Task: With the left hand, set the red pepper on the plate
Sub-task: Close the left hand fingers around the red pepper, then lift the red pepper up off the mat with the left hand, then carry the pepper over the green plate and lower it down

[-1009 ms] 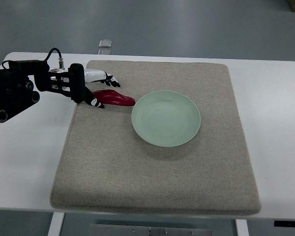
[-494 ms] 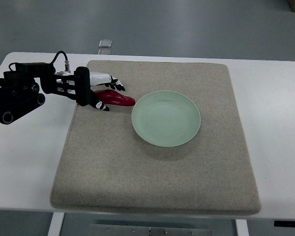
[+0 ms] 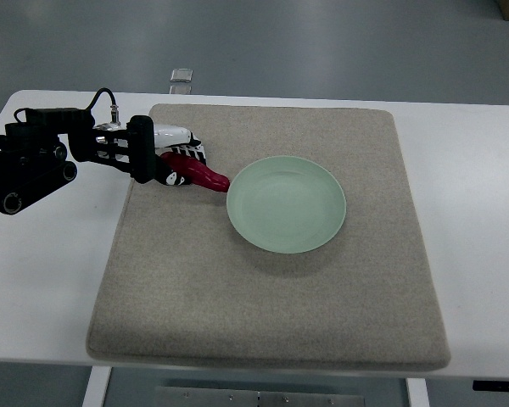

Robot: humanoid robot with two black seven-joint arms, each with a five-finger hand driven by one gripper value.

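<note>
Left hand (image 3: 176,163) has closed its fingers around the stem end of the red pepper (image 3: 200,175); half a second earlier the fingers were spread above it. Pepper rests on the grey mat (image 3: 271,280), tip now angled toward the green plate (image 3: 286,203) and just beside its rim. Worktop (image 3: 475,212) is white. Arm position is nearly unchanged.

The left arm is reaching in from the left edge, black and bulky with a cable looping over the forearm. The left hand (image 3: 171,161) is sitting wrist-level, white-and-black fingers (image 3: 191,153) curling down and closing round the red pepper (image 3: 199,175).
</note>
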